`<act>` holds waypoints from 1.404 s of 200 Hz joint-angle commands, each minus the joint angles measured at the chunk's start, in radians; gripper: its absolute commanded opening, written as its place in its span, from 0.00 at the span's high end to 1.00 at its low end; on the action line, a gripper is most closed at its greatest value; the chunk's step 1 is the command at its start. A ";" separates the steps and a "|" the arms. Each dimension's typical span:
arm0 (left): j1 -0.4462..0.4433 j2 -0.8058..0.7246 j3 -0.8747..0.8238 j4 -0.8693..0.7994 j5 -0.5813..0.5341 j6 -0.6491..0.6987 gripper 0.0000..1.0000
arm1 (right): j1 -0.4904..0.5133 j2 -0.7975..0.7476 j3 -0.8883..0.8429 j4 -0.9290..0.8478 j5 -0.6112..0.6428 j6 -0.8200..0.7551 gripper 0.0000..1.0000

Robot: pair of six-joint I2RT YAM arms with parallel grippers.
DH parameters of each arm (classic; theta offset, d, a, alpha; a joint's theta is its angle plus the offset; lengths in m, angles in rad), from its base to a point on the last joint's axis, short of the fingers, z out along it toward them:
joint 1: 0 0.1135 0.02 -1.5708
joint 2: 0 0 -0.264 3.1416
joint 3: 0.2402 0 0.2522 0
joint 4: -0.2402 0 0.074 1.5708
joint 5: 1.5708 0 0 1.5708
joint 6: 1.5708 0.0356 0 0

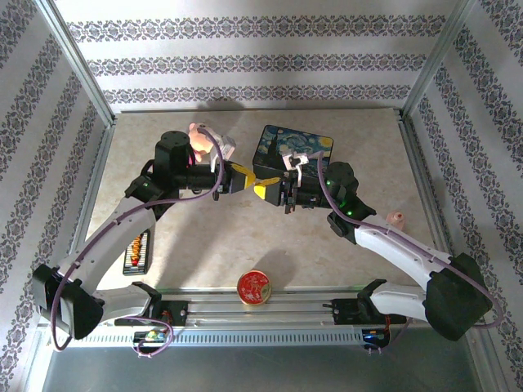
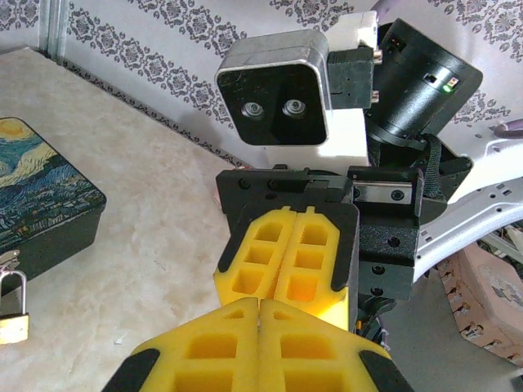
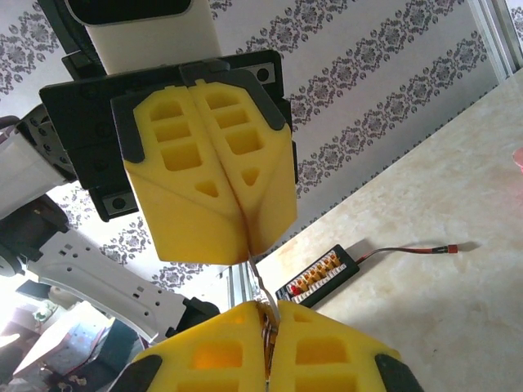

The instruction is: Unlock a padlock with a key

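Observation:
My two grippers meet tip to tip above the table's middle. The left gripper [image 1: 245,178] and the right gripper [image 1: 266,189] are both shut. A thin silvery key [image 3: 259,278] bridges the small gap between them. One end is pinched in my right gripper [image 3: 268,317], the other runs into the seam of the left gripper's fingers [image 3: 204,204]. The small brass padlock [image 2: 12,309] hangs on the front of a painted box [image 2: 41,204], right of my left gripper [image 2: 260,314]. The box [image 1: 294,149] sits just behind the right wrist.
A round red-gold tin [image 1: 254,287] lies at the near edge. A black connector board [image 1: 136,251] with a red wire lies by the left arm. Pink objects sit at the back left [image 1: 198,139] and on the right [image 1: 395,219]. Metal rails frame the table.

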 commanded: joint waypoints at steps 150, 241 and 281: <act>0.004 -0.028 -0.018 0.033 -0.690 -0.189 0.01 | -0.208 -0.166 -0.073 -0.326 0.358 0.168 1.00; 0.004 0.292 0.074 0.135 -0.672 -0.249 0.01 | -0.505 -0.109 -0.018 -0.704 0.528 0.118 1.00; 0.003 0.514 0.187 0.169 -0.656 -0.248 0.01 | -0.555 0.070 0.072 -0.724 0.579 0.053 1.00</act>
